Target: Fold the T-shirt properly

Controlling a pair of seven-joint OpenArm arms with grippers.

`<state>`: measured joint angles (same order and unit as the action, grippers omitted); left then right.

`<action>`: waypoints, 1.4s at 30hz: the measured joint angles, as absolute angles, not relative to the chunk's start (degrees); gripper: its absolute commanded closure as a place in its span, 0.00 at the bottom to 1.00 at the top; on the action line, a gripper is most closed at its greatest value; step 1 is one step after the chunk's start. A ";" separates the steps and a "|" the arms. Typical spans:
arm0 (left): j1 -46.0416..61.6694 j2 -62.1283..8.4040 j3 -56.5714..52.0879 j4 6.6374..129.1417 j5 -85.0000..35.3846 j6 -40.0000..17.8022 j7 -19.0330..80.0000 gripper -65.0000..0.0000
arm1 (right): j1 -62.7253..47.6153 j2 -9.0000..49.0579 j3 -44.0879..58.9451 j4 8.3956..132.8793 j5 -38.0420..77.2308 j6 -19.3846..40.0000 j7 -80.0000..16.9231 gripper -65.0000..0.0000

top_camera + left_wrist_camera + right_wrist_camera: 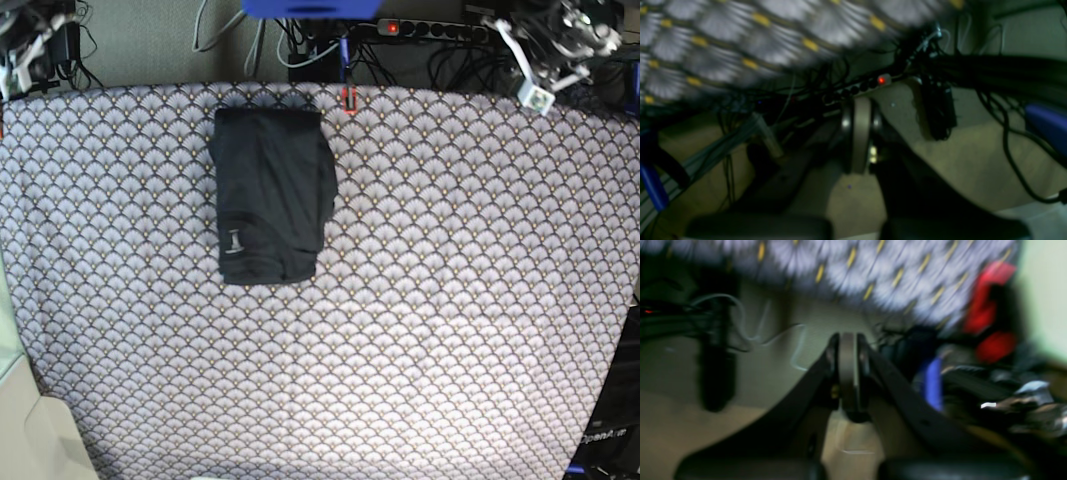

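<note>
The black T-shirt (270, 195) lies folded into a compact rectangle on the patterned tablecloth (400, 300), at the back left of centre, with a small white tag (233, 240) on its lower left. My left gripper (857, 133) is shut and empty, held off the table's back right corner (540, 70). My right gripper (848, 373) is shut and empty, off the back left corner (25, 55). Both are far from the shirt. Both wrist views are blurred and show no shirt.
A power strip with a red light (430, 30) and tangled cables lie behind the table's back edge; the strip also shows in the left wrist view (880, 80). A blue part (310, 8) sits at the back centre. A red object (987, 306) is beside the right arm.
</note>
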<state>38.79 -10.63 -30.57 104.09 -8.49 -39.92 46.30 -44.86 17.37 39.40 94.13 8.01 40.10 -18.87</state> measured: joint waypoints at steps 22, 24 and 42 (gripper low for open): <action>31.53 3.42 -35.73 54.63 20.95 -40.10 7.18 0.99 | -25.17 14.22 38.22 27.79 -12.95 39.64 18.83 1.00; 28.32 2.79 -39.11 48.84 21.34 -39.42 7.25 0.99 | -22.52 15.16 39.42 21.89 -16.69 39.57 21.37 1.00; 4.27 -6.20 -38.13 -0.34 27.70 0.30 -11.90 0.99 | -10.76 14.72 36.29 8.01 -25.15 39.57 22.48 1.00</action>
<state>4.27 -6.20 -38.13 -0.34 27.70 0.30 -11.90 -10.76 14.72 36.29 8.01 -25.15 39.57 22.48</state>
